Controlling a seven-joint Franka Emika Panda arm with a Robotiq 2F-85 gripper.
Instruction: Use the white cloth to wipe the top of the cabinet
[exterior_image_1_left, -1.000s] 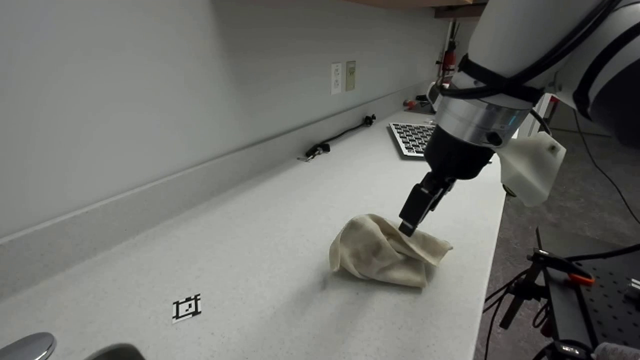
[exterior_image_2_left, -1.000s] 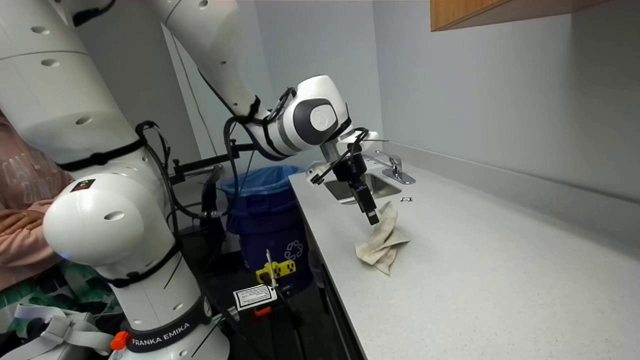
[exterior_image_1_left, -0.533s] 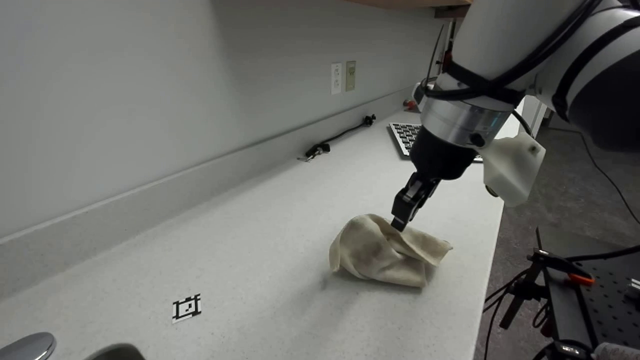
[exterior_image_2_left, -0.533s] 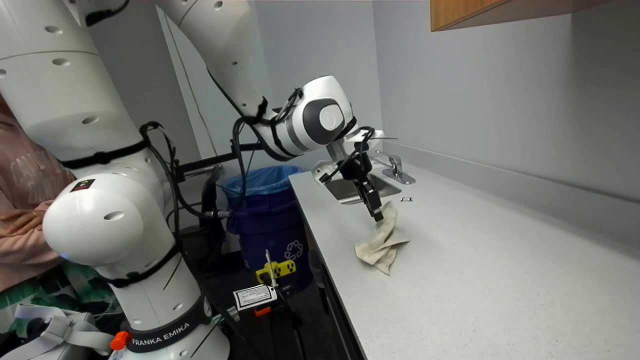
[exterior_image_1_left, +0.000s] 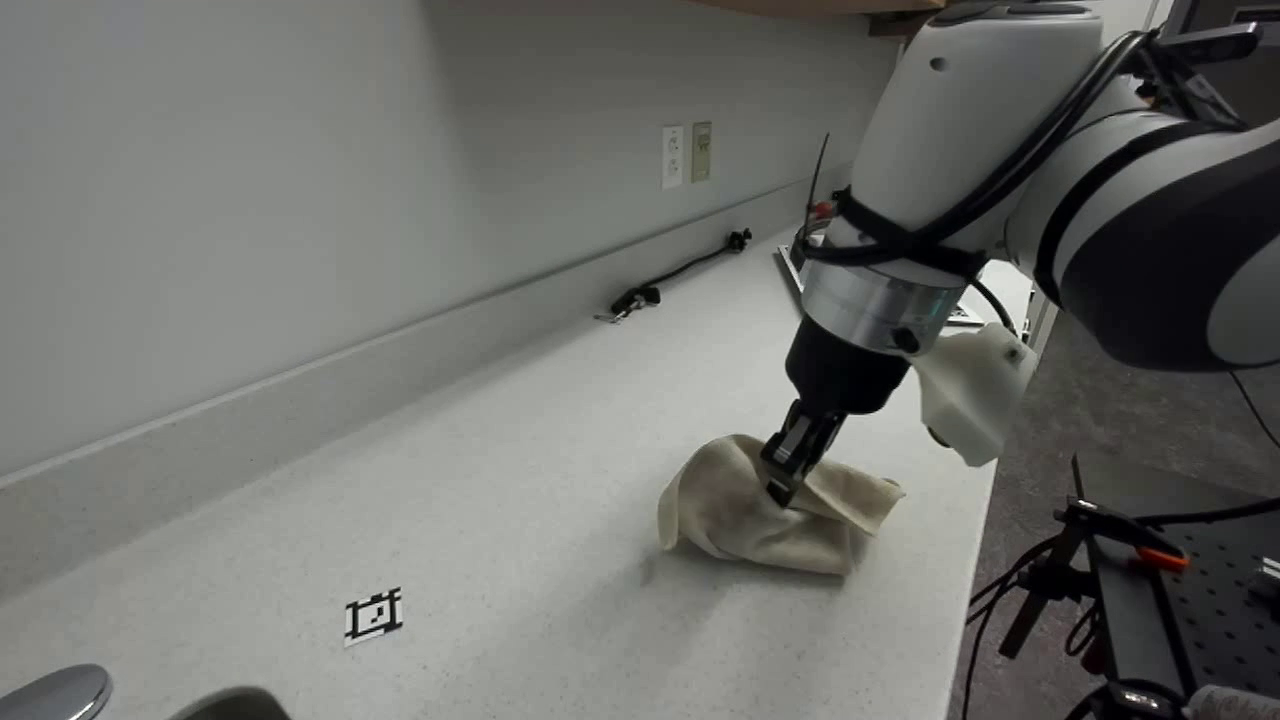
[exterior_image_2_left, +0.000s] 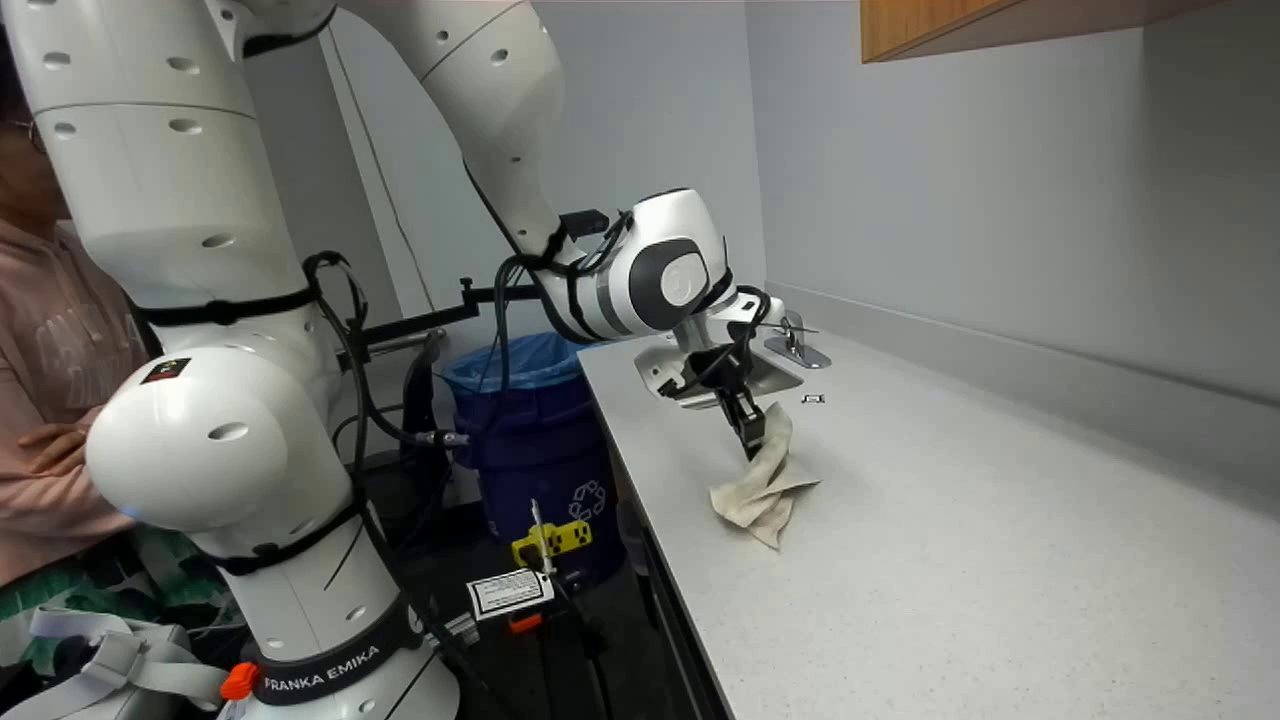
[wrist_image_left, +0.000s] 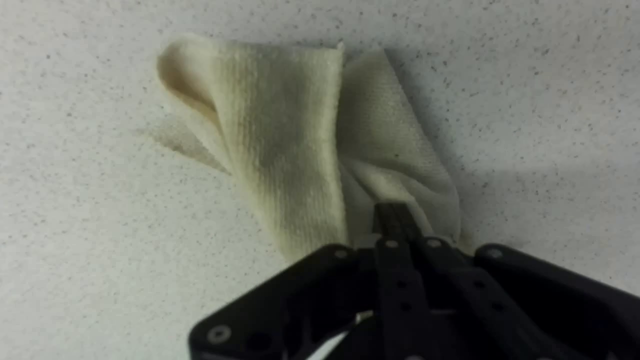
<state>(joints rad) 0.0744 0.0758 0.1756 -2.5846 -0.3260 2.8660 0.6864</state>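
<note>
Cream cloth (exterior_image_1_left: 760, 535) lies crumpled near the right edge of the bench (exterior_image_1_left: 480, 520) in an exterior view. The hand (wrist_image_left: 397, 215), its tips together, is at the folds; whether fabric is caught I cannot tell. A shallow pinch could slip under wiping drag.

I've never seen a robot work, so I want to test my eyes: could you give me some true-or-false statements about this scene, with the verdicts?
1. The gripper points down at the cloth. True.
2. The gripper's jaws stand wide apart. False: they are shut.
3. A sink is set into the counter. True.
4. The cloth lies spread out flat. False: it is crumpled into folds.
5. A blue bin stands beside the counter. True.
</note>
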